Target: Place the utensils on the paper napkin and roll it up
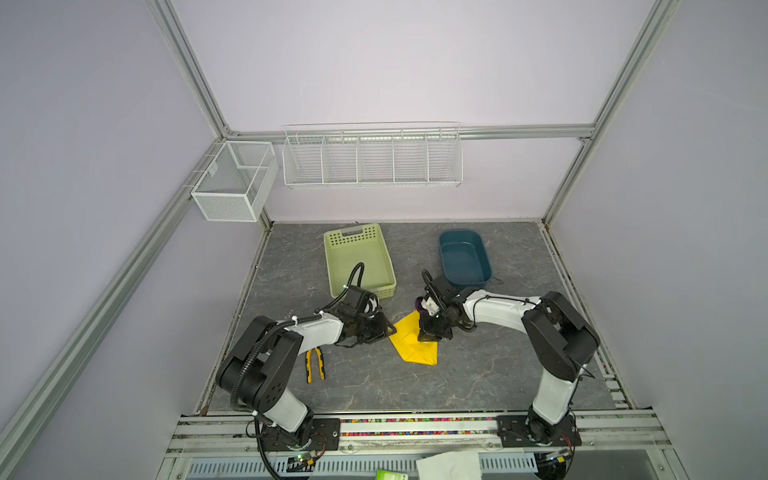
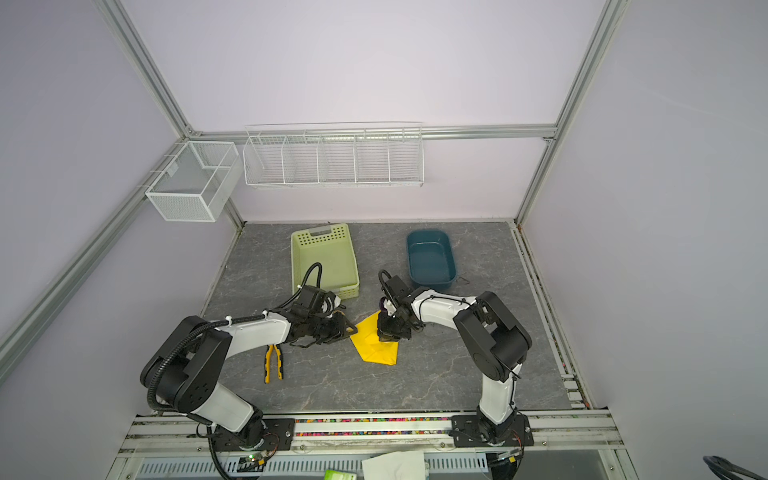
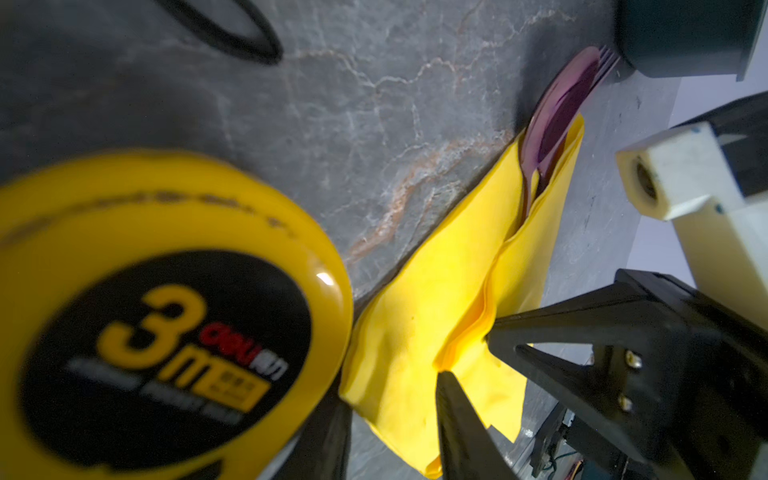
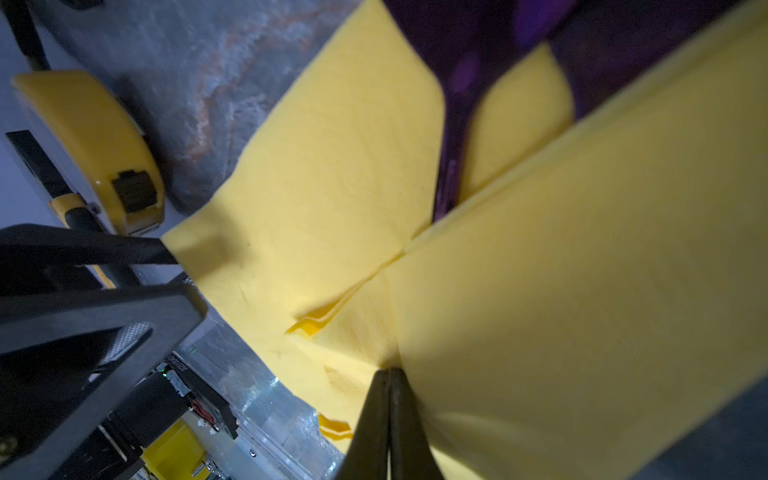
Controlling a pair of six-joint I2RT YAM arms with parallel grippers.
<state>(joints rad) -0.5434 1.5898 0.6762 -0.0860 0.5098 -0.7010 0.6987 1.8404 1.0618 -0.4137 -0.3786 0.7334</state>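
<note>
Closest to the left wrist lens sits the tape (image 3: pixel 166 324), a round, glossy hard-plastic case just beside the napkin's (image 3: pixel 432 332) edge. The napkin lies in the middle of the grey marbled table (image 1: pixel 478 374), between the two grippers. It is thin matte yellow paper in several layers, folded over the utensils (image 3: pixel 561 108). Only their glossy purplish heads show, poking out of its far end toward the tub (image 1: pixel 463 257). So the bundle's long axis runs away from the robot's base, and any roll must, I judge, turn across that axis. The right gripper (image 4: pixel 389 382) comes onto the napkin from the right, its tips pressed together on a raised fold of the paper. The left gripper (image 4: pixel 189 282) lies low at the napkin's left corner, jaws a little apart about the corner edge. Whether they touch the paper I cannot tell. Both arms are about equally near, but the right one has the flap. Such soft paper will likely spring open off smooth handles.
</note>
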